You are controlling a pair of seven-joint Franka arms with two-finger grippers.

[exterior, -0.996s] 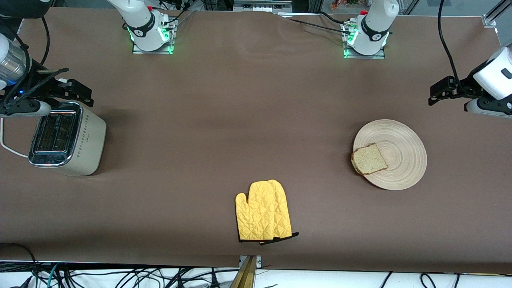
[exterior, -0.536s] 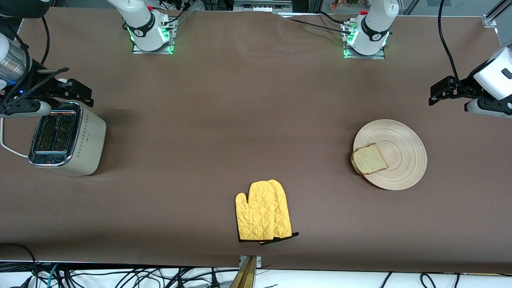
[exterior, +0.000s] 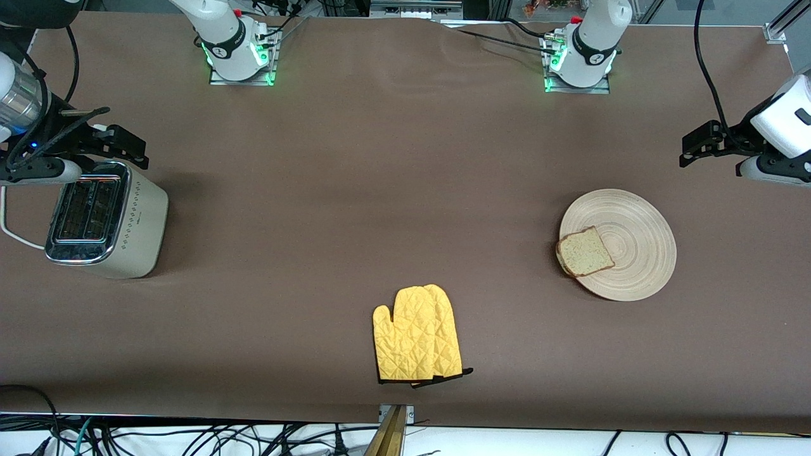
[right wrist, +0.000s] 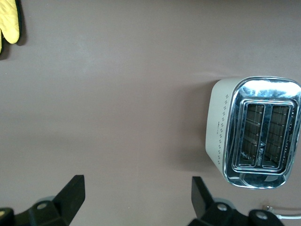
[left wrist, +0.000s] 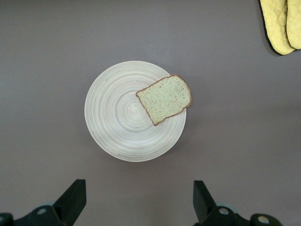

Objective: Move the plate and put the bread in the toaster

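The pale wooden plate (exterior: 637, 240) lies on the brown table toward the left arm's end. The bread (exterior: 585, 251) lies on the plate's rim, overhanging it slightly toward the right arm's end. Both show in the left wrist view, the plate (left wrist: 117, 117) and the bread (left wrist: 165, 99). My left gripper (exterior: 692, 149) hangs open and empty over bare table beside the plate, also in its wrist view (left wrist: 138, 193). The cream toaster (exterior: 104, 218) stands at the right arm's end, slots empty (right wrist: 254, 141). My right gripper (exterior: 130, 151) is open and empty, up beside the toaster (right wrist: 136, 188).
A pair of yellow oven mitts (exterior: 415, 335) lies near the table's front edge at the middle, also seen in both wrist views (left wrist: 282, 23) (right wrist: 9, 21). The toaster's white cord (exterior: 16, 237) runs off the table's end.
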